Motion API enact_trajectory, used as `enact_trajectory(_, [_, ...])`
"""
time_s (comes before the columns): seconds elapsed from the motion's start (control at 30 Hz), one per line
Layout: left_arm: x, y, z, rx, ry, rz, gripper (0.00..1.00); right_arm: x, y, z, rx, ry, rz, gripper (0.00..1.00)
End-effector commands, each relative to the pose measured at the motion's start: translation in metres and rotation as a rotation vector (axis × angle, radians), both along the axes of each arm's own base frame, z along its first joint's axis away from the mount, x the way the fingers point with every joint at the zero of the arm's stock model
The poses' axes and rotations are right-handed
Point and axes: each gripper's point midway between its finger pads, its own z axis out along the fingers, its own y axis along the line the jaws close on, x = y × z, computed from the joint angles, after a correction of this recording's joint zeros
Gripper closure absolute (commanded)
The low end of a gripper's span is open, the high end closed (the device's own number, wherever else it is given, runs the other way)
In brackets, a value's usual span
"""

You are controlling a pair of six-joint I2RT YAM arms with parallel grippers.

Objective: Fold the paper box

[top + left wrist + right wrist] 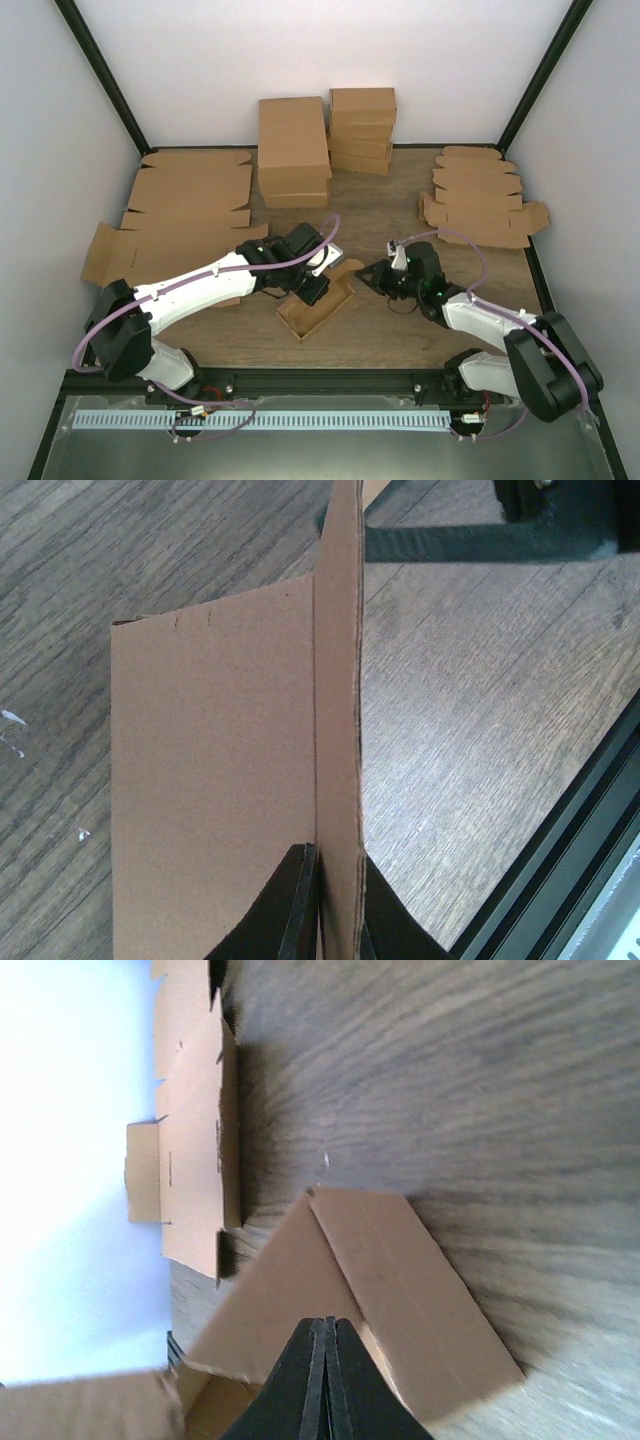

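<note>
Wood table (380, 340), white walls (300, 50) | left pincer (335, 880) pinching paper box (318, 310) wall | right pincer (322, 1328) pressed together

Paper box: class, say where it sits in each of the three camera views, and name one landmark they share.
Top external: paper box lies slanted at the centre of the picture.
Left wrist: paper box fills left and middle, one wall upright in the left gripper at the bottom edge.
Right wrist: paper box low centre, above the shut right gripper.
Shared landmark: the wooden table beneath it.
</note>
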Motion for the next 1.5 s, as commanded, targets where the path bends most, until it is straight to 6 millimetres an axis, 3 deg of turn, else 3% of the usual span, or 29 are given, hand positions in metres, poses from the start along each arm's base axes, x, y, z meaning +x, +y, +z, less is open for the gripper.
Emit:
enact_trajectory(0.0, [-0.003,-0.003,-0.007,-0.004,0.02,-0.009,0.91,0.023,0.018,0.033,0.086,-0.079,0.028,0.99])
enact_trajectory(0.23, [-0.003,-0.004,-0.009,-0.01,0.019,-0.006,0.91,0.007,0.032,0.026,0.093,-0.057,0.094,0.99])
enact_trajectory(0.73, [-0.007,-0.008,-0.019,-0.012,0.05,-0.013,0.91,-0.021,0.026,-0.008,0.081,0.038,0.113,0.99])
enact_trajectory(0.93, [-0.01,-0.008,-0.025,0.007,0.061,-0.016,0.91,-0.018,0.025,-0.005,0.058,0.018,0.111,0.99])
enact_trajectory(1.27, [-0.01,-0.005,-0.02,0.01,0.039,-0.011,0.91,0.011,0.006,0.004,-0.091,-0.055,-0.005,0.99])
enact_trajectory(1.47, [-0.009,-0.006,-0.019,0.001,0.038,-0.016,0.91,0.01,0.025,-0.002,-0.017,-0.017,0.068,0.99])
